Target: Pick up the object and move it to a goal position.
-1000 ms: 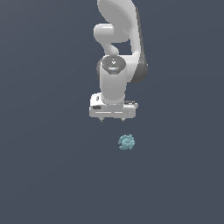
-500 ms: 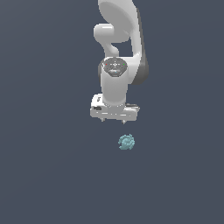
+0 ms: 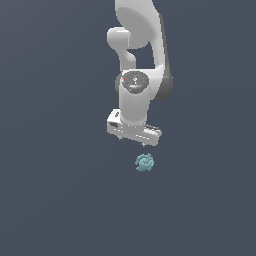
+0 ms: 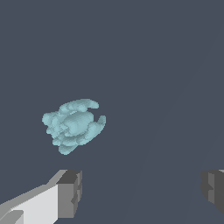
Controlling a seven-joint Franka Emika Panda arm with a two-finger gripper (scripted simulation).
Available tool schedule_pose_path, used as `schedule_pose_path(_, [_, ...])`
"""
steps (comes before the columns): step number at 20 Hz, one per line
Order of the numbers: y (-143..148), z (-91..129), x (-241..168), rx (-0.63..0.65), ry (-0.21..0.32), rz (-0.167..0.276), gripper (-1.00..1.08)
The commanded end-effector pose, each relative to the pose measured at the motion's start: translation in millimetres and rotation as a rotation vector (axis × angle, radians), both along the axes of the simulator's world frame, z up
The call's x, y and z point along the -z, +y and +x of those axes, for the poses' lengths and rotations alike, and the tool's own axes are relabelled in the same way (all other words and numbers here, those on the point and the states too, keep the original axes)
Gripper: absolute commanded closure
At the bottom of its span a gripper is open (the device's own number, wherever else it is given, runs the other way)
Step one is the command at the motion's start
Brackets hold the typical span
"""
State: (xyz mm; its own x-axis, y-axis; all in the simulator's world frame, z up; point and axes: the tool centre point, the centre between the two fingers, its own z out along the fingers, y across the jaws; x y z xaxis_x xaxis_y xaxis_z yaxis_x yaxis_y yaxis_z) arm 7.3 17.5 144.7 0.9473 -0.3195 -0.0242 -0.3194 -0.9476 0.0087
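Gripper (image 3: 132,141): white body with two short dark fingertips pointing down, spread wide apart, nothing between them. In the wrist view, gripper (image 4: 140,192) seen as two grey finger pads (image 4: 70,194) at opposite edges of the frame with a broad stretch of bare floor in the gap. Jaws empty, touching nothing.

Object (image 3: 144,162): small pale teal-blue lump, roundish, with jagged, swirled lobes around its edge. Lying on the floor just below the gripper and slightly toward the exterior view's right of it, apart from both fingertips. Much smaller than the gripper body. In the wrist view, object (image 4: 73,124) close to one finger pad but outside the span between the pads, offset to that pad's side, not touched. Curled petal-like ridges visible on its upper surface; underside hidden.

Arm (image 3: 140,65): white Franka Panda, hanging down from the upper edge of the exterior view, with dark grey joint seams and a round grey cap on the wrist segment above the gripper. Wrist segment roughly upright, gripper bar tilted a little, lower on the exterior view's right.

Floor (image 3: 55,200): flat, uniform dark slate-blue surface filling the whole background in both views, unmarked. Height of the fingertips above it not readable from either view.
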Motion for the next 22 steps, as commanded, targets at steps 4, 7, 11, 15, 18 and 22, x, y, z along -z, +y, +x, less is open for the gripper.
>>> schedule_pose_path(4, [7.3,6.9,5.7,0.141,-0.002,-0.001,-0.92])
schedule_pose_path(7, [11.3,10.5,8.8,0.217,-0.003,-0.002,-0.92])
schedule_pose_path(11, [16.8,15.3,12.9,0.318,-0.005,-0.003,-0.92])
schedule_pose_path(15, [22.3,20.0,17.1,0.420,-0.006,-0.004,-0.92])
schedule_pose_path(18, [26.6,23.4,20.3,0.495,-0.008,-0.005,-0.92])
schedule_pose_path(22, [32.4,27.9,24.5,0.596,-0.010,-0.007,-0.92])
